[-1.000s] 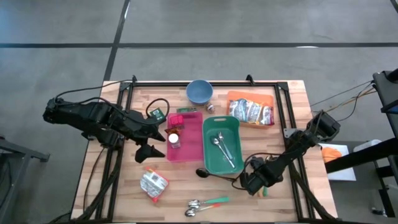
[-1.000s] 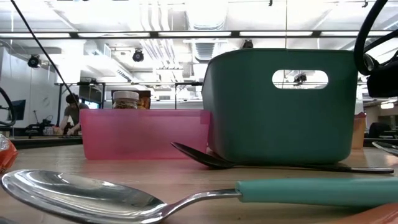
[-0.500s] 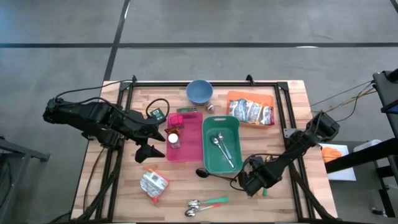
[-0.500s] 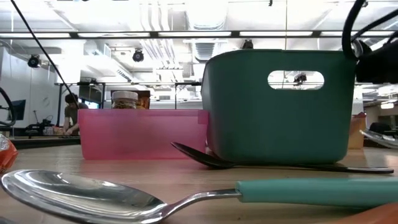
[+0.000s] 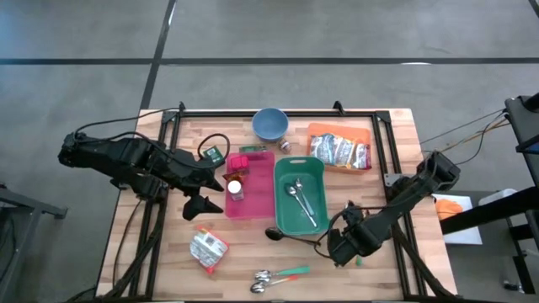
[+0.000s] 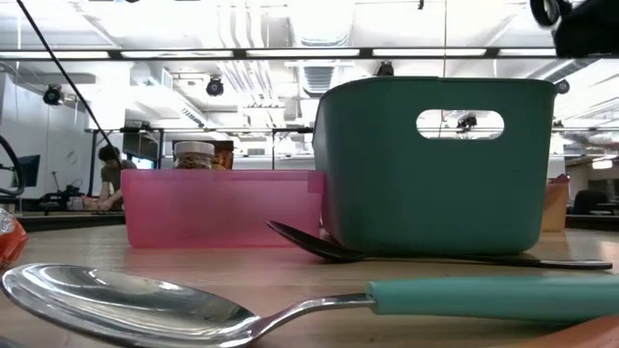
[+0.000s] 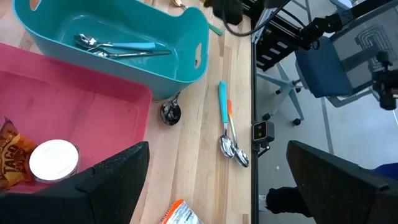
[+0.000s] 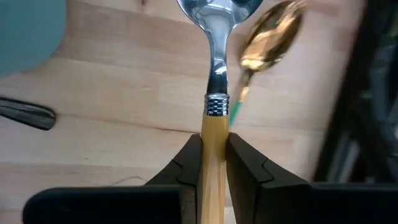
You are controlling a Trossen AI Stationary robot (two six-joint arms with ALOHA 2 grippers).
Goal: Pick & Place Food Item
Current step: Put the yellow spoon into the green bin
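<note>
Spoon, steel bowl with yellow handle (image 8: 215, 112): my right gripper (image 5: 340, 247) is clamped on its handle near the table's (image 5: 396, 126) front right corner. Light, rigid, slick; I'd grip mid-handle. Left gripper (image 5: 205, 204) hangs with its fingers apart by the pink tray (image 5: 257, 198).

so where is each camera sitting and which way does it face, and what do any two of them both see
High view: overhead, straight down on the wooden table; both dark arms show.
Low view: table height, level across at the teal plastic bin and pink plastic tray; dark arm part at top right.
Left wrist view: past the open left gripper at both containers.
Right wrist view: down at the table; right gripper shut on the wooden-handled metal spoon.
Shared: high, low and left wrist views all show the teal bin.
</note>
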